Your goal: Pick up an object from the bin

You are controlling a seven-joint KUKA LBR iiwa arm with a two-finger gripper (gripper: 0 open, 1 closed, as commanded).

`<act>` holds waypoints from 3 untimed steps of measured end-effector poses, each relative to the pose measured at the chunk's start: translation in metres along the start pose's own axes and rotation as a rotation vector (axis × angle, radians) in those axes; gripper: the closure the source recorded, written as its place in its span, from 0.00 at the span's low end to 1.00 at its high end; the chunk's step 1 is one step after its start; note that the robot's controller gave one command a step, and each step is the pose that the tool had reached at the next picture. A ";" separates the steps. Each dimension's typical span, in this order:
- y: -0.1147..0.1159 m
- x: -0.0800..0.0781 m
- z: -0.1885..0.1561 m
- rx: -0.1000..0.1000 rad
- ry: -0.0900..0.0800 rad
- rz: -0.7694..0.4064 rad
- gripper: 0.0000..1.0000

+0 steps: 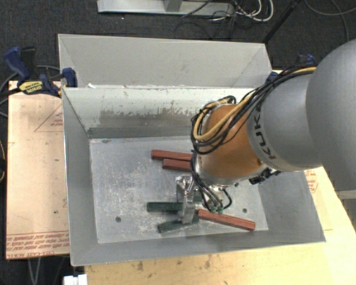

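Bin (110, 177): grey metal, with a few loose bars on its floor.
Gripper (188, 209): low, near the middle of the front wall, where three bar ends met.
Gripper opening: could not tell.
Dark green bar (162, 207): long axis roughly along the front wall, right end at the gripper.
Second green bar (173, 226): just in front, right end angled up toward the gripper.
Red-brown bar (228, 221): ran from the gripper toward the front right corner.
Two red-brown bars (171, 155): mid-floor, right ends hidden under the orange wrist cover (228, 144).
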State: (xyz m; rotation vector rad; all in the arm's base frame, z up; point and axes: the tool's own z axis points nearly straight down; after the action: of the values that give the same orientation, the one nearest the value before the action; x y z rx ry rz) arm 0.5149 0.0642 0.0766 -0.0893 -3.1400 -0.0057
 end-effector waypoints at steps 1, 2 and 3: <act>0.018 -0.012 -0.150 0.001 -0.011 -0.034 1.00; 0.017 -0.011 -0.145 0.002 -0.003 -0.032 0.00; -0.028 -0.077 -0.052 0.004 0.001 -0.272 0.00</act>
State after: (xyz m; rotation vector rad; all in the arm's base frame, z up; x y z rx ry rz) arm 0.5907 0.0321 0.1289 0.3380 -3.1228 0.0002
